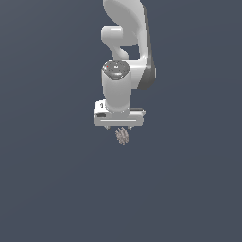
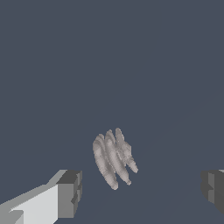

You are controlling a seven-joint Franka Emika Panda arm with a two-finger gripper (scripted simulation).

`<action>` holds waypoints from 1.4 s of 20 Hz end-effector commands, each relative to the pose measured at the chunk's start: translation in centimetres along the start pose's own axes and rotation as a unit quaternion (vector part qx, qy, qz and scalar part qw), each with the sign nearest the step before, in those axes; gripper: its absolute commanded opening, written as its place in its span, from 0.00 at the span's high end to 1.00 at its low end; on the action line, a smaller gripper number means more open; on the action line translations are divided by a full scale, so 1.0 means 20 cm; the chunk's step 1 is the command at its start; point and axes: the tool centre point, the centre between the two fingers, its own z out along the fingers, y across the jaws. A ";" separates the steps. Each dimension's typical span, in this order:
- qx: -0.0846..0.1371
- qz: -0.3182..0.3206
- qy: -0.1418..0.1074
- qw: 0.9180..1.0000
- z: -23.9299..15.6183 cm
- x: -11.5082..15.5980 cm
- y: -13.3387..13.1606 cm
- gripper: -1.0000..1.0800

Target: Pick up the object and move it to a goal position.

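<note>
In the exterior view, the white arm (image 1: pixel 124 47) is seen from the front, reaching down over a plain dark grey floor (image 1: pixel 47 189). The gripper (image 1: pixel 120 127) is carried at the end of the arm, and its wide white bar is held level. The object (image 1: pixel 122 136), a tiny ribbed grey-brown lump far narrower than the bar, is seen just under the middle of the bar. Whether the object rests on the floor or is already off it cannot be told from this view, as no shadow or contact line is rendered. In the wrist view, the object (image 2: pixel 113 158) is shown as a cluster of pale and dark ridges, lying between the two dark finger pads (image 2: pixel 70 194). The jaws are spread wide: a clear gap is left on each side of the object, and neither pad is touching it. The step in hand is judged to be the approach for the pick, with the gripper lined up over the object and nothing yet grasped. For the next move, the fingers would need to be lowered until the pads flank the object at its height, then closed evenly on it. Because the object is small and ribbed, a centred grip is advised before any lift toward the goal, which is marked in neither view.
</note>
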 end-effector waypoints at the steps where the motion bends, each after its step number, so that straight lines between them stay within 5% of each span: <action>1: 0.000 0.000 0.000 1.000 0.00 0.00 0.00 0.04; 16: 0.002 0.030 -0.001 1.000 -0.01 0.00 0.15 0.04; 28: -0.003 -0.067 0.007 0.998 0.11 -0.05 0.06 0.04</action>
